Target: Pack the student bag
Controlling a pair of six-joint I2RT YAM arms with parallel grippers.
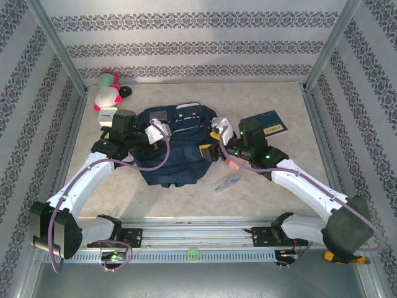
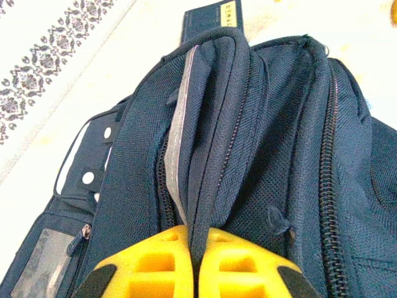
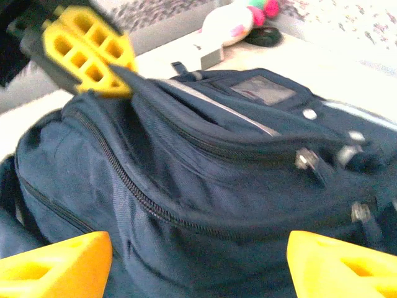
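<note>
Slumped mid-table (image 1: pixel 310 180), the student bag (image 1: pixel 177 149): navy woven fabric, coarse zip teeth, 1 thin pale stripe, grey patches. Clenched on 1 raised fold of its front pocket, the left gripper (image 2: pixel 193 251). Spread wide at the bag's right side, grasping nothing, the right gripper (image 3: pixel 198 264). Bare marbled surface toward near and right edges.

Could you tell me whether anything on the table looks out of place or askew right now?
Nothing looks spilled or damaged. The student bag lies slumped, with one fold of its fabric pinched up by the shut left gripper. The dark-blue booklet lies askew outside the bag, to its right, not yet packed.
</note>
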